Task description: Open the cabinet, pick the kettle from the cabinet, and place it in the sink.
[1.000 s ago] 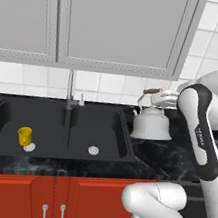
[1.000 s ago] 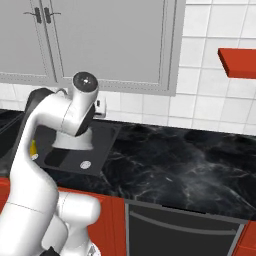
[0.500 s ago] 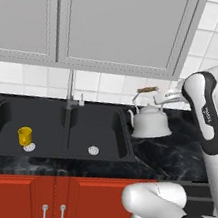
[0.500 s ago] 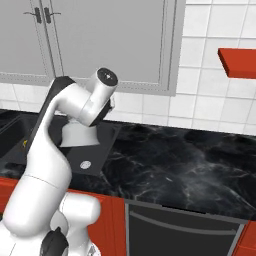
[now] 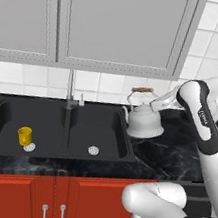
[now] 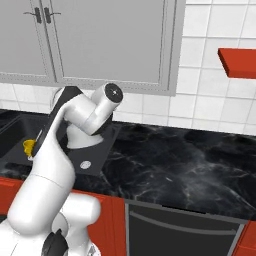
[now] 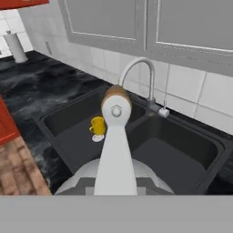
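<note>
Hand (image 5: 155, 105) closed on kettle (image 5: 142, 122) handle, above black marble counter (image 5: 174, 153) beside sink (image 5: 49, 143).

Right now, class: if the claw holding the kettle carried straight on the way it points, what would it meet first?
Probably the sink: the claw, shut on the kettle, points toward its basins, though depth is unclear.

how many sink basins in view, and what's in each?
2. Left basin holds a small yellow cup by its drain. Right basin shows just a drain; the kettle hangs at its right edge, held by the gripper.
</note>
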{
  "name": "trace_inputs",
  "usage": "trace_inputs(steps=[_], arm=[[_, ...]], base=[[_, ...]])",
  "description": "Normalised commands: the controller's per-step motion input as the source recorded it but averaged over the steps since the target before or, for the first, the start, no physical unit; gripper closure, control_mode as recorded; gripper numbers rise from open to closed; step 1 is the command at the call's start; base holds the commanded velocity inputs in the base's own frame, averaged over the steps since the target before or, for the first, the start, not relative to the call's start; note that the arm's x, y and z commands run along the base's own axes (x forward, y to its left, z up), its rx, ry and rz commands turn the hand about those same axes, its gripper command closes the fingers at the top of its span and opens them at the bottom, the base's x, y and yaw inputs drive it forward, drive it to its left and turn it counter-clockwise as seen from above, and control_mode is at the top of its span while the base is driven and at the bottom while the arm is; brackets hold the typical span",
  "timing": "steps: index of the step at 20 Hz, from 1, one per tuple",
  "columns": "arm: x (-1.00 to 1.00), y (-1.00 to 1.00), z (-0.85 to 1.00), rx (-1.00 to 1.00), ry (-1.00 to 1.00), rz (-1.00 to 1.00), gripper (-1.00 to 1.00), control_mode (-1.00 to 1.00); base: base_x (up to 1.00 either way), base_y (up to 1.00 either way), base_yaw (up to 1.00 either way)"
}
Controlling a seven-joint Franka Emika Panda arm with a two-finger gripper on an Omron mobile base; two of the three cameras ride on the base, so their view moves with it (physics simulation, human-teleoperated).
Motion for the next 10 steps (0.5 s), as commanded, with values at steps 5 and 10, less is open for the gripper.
trace_inputs(steps=[5,10], arm=[[0.23,0.23,-0.33,0.0,-0.12,0.16,1.0,-1.0],[0.26,0.16,-0.25,0.04,-0.04,0.26,1.0,-1.0]], base=[[0.0,0.0,0.0],[0.0,0.0,0.0]])
